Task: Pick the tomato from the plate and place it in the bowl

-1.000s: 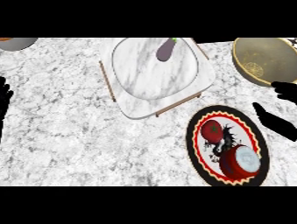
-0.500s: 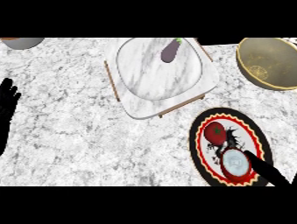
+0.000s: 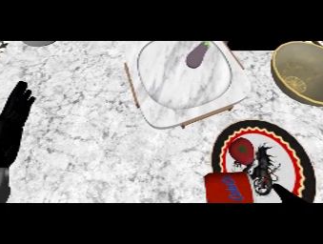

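Tomato [image 3: 241,149] on plate [image 3: 299,153], bowl [image 3: 311,71] far right.
R hand [image 3: 290,196] just a sliver near of tomato, grip unclear; L hand [image 3: 6,128] open, far left.

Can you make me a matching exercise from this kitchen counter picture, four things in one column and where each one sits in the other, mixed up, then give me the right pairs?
Things:
1. tomato
2. eggplant
3. bowl
4. red can

Places:
A. on the marble board at the top middle
B. at the right edge of the counter, holding nothing
C. on the patterned plate, in its upper left part
D. at the plate's lower left edge, near the bottom of the view

Right pairs: 1-C, 2-A, 3-B, 4-D
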Available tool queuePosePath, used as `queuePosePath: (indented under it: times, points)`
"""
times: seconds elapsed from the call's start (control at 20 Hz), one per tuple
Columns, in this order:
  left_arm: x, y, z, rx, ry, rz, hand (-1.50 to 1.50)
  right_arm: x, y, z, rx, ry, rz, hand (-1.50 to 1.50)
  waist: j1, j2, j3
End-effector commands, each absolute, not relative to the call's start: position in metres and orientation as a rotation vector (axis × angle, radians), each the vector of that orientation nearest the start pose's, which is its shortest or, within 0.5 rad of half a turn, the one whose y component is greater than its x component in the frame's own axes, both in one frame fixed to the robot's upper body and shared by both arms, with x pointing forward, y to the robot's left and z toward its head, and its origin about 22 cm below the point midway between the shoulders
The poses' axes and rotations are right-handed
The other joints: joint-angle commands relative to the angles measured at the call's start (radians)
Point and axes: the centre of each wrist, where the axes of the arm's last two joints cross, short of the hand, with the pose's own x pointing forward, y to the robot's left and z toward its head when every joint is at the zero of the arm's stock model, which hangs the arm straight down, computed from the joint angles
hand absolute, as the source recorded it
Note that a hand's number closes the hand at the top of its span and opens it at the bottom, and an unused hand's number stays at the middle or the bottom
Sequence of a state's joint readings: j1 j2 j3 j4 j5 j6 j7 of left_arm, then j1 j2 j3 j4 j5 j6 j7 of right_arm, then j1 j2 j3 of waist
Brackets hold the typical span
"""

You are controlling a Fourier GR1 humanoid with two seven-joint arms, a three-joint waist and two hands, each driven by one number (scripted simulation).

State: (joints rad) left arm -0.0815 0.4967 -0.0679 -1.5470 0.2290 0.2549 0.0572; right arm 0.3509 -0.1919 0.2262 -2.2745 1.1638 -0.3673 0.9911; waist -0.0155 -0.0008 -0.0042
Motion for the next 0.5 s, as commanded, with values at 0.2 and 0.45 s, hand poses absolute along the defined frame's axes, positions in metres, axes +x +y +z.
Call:
queuePosePath:
  times: [0.2,0.45]
  points:
    - [0.272,0.307,0.053,0.33,-1.573,-0.075,0.0,0.16,-0.224,0.137,-1.164,-0.855,0.186,-1.5,0.028,0.009,0.001]
    - [0.269,0.303,0.051,0.318,-1.583,-0.095,0.0,0.192,-0.227,0.129,-1.05,-0.731,0.272,-1.5,0.04,0.008,0.003]
